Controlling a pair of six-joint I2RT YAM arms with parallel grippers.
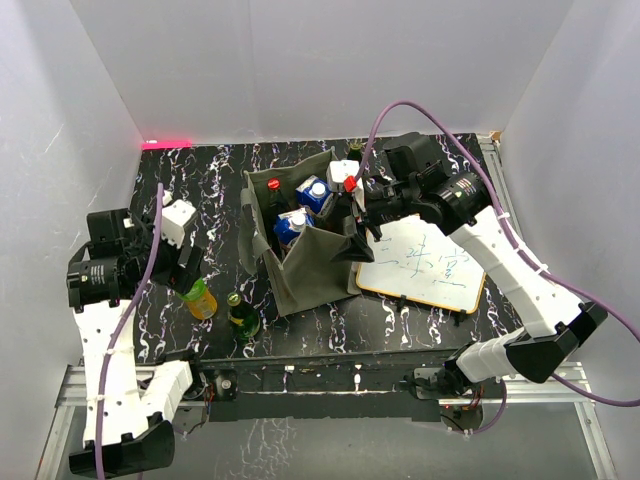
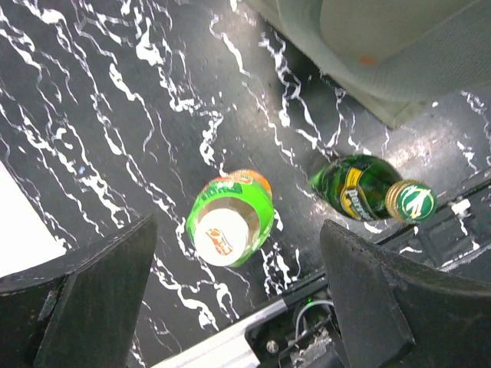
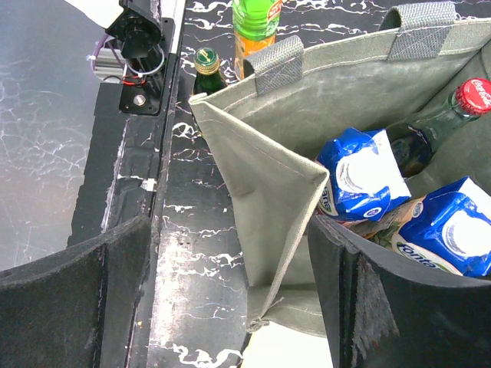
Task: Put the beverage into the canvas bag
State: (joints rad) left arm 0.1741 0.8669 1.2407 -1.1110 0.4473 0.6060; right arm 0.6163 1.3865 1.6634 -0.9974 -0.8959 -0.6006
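Nearest the arm bases, on the black counter with white marble veining (image 1: 200, 200), are two bottles standing upright. One is a plastic bottle of orange drink with a green label and white cap (image 2: 230, 222). Just beside it, toward the bag, is a dark green glass bottle with a yellow label and crimped metal cap (image 2: 372, 192). They're close but not touching. So the drink is out on the counter, near the bag's front-left corner, not inside it.

The left gripper (image 2: 238, 238) hangs right over the plastic bottle. Its jaws are spread wide and gripping nothing, and the wrist view shows thick, dark, felt-like pads either side of the white cap.

A bit further back is the boxy olive-grey canvas bag (image 1: 315, 275), with soft creased sides, grey webbing strap handles (image 3: 280, 61) and its mouth open. Inside are glossy blue-and-white cartons (image 3: 360, 180) and a dark cola bottle with a red cap (image 3: 476, 96).

The right gripper (image 3: 230, 230) is at the bag's rim on the whiteboard side. Its jaws are open too, with a folded corner of the cloth wall between them. I can't tell if a pad actually touches the fabric.

To the right of the bag, a thin wood-framed whiteboard with faint scribbles (image 1: 425, 265) lies flat on the counter.
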